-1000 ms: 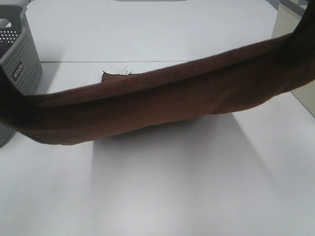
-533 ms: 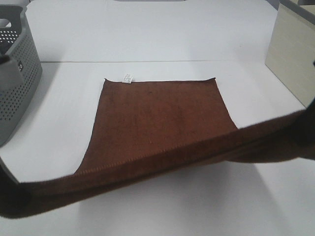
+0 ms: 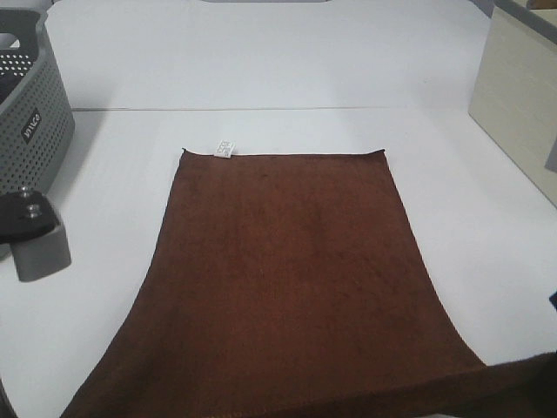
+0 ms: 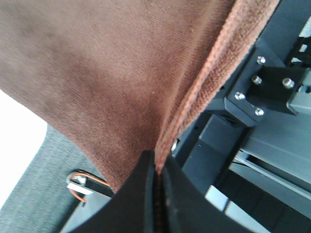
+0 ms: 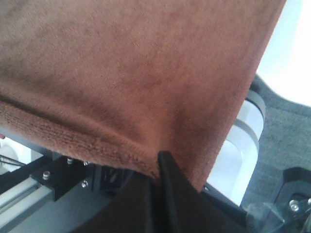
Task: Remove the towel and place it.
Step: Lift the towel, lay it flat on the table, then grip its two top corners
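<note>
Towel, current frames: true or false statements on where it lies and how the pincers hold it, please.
The towel lies mostly spread on the white table. True.
Its white tag is at the far edge. True.
The grey basket holds the towel. False: it stands apart, to the left.
The left pincer is open. False: it is shut on the towel's edge.
The right pincer is shut on the towel. True.

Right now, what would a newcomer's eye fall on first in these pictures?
The reddish-brown towel dominates, spread over the middle of the white table, its white tag at the far edge. The left hand and the right hand each pinch its near end. A grey perforated basket stands at the far left.
</note>
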Action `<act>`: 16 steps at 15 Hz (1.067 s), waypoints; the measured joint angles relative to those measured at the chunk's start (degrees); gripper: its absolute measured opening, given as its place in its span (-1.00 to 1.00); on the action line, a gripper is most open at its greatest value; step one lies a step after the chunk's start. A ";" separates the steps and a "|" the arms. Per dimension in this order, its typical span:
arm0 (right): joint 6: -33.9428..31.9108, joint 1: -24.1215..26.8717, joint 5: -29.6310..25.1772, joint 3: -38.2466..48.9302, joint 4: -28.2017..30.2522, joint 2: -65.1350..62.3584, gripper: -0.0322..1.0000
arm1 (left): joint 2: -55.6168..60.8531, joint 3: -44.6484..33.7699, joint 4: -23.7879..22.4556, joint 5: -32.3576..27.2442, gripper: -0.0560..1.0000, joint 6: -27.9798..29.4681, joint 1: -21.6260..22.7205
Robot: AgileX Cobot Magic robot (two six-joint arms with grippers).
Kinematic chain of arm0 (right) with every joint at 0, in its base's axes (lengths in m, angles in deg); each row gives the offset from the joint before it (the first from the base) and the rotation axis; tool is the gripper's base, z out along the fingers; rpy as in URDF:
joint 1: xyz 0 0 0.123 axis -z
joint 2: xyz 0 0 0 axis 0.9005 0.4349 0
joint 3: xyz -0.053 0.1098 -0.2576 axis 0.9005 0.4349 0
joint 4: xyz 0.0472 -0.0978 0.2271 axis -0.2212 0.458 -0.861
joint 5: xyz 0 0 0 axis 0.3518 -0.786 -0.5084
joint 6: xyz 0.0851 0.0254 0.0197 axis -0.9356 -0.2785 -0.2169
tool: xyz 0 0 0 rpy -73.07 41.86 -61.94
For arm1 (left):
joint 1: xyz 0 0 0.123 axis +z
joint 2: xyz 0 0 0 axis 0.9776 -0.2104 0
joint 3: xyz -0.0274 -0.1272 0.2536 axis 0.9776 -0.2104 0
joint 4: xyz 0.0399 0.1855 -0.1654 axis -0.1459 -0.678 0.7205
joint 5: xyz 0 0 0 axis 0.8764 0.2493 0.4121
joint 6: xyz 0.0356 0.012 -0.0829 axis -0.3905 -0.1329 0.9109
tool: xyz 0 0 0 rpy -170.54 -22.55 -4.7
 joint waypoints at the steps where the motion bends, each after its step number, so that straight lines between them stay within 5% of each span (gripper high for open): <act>1: 0.00 0.00 0.00 0.97 -0.11 0.00 -0.92 | -0.11 -0.97 0.69 0.06 -0.89 0.00 0.00; 8: 2.81 0.00 0.11 3.72 1.49 3.95 -0.92 | -12.32 -1.38 4.53 0.29 -0.89 0.17 0.00; 16: 12.32 0.11 10.26 5.67 3.50 23.84 -0.92 | -28.71 6.07 6.02 -2.12 -0.89 3.67 -1.60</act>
